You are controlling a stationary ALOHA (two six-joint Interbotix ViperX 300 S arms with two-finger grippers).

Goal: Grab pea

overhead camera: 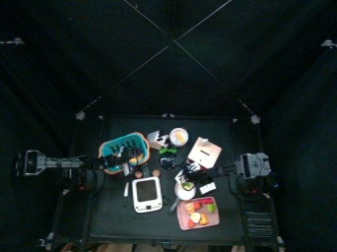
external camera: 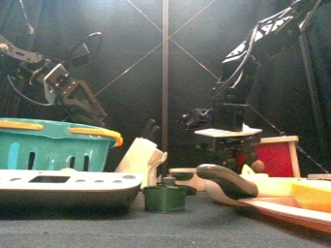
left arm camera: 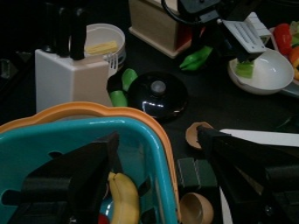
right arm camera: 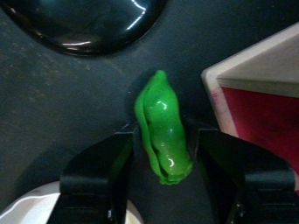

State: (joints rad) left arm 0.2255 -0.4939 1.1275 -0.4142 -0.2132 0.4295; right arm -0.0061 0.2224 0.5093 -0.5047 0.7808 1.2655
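Note:
The pea [right arm camera: 162, 114] is a glossy green pod lying on the black table between a black pot lid [right arm camera: 87, 22] and a red box with a pale rim [right arm camera: 263, 87]. My right gripper [right arm camera: 163, 144] is low over it, open, with one jaw on each side of the pod and not closed on it. In the top view the right gripper [overhead camera: 200, 169] is near the table's middle. The pod also shows in the left wrist view [left arm camera: 197, 59]. My left gripper [left arm camera: 158, 166] is open and empty above a teal basket [left arm camera: 70, 144].
The basket has an orange rim and holds a banana [left arm camera: 121, 197]. A white knife block [left arm camera: 65, 74], a white bowl [left arm camera: 263, 74] and a small dark green pot [external camera: 165, 199] stand around. A white toy cooktop and a fruit tray [overhead camera: 198, 212] lie at the front.

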